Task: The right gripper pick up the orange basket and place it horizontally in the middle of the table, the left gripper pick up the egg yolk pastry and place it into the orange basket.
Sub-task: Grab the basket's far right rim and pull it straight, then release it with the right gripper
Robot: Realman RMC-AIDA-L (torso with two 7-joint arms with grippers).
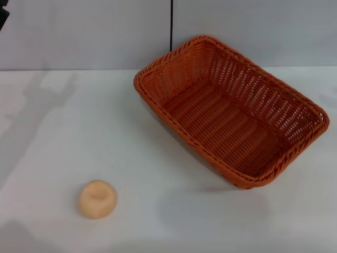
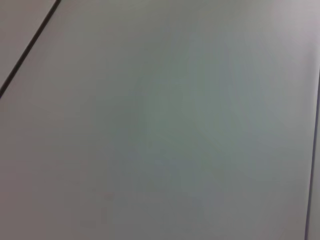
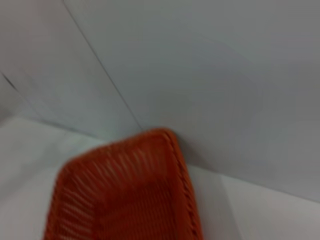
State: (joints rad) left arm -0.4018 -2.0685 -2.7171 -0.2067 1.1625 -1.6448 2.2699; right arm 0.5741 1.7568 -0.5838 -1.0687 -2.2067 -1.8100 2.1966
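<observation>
The orange basket (image 1: 231,108) lies at an angle on the right half of the white table (image 1: 63,132), empty, one corner near the back wall. The right wrist view shows a blurred end of the orange basket (image 3: 125,195) from close by, against the wall. The egg yolk pastry (image 1: 97,198), a small round pale tan bun, rests on the table at the near left, well apart from the basket. Only a bit of the left gripper shows, at the head view's top left edge. The left wrist view holds only a plain pale surface.
A grey-white wall (image 1: 84,31) with a dark vertical seam (image 1: 171,23) stands behind the table. Arm shadows fall across the table's left side (image 1: 37,105).
</observation>
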